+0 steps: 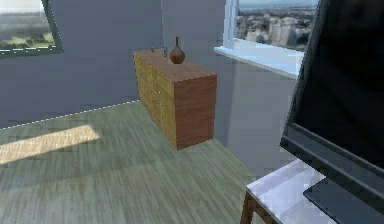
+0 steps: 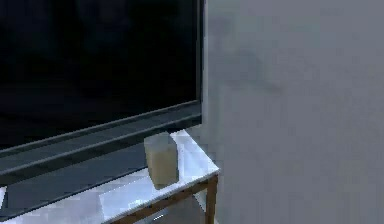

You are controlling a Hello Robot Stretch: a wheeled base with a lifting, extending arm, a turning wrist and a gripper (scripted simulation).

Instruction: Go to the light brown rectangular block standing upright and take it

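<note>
Light brown block stands upright on the table, long axis vertical.

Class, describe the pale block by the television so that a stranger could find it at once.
Start at the big dark television, which stands on a white-topped table. Near the table's corner, before the screen's lower right end in the arm side view, stands the block. It is pale tan, boxy and upright, against the flat black screen behind it.
</note>
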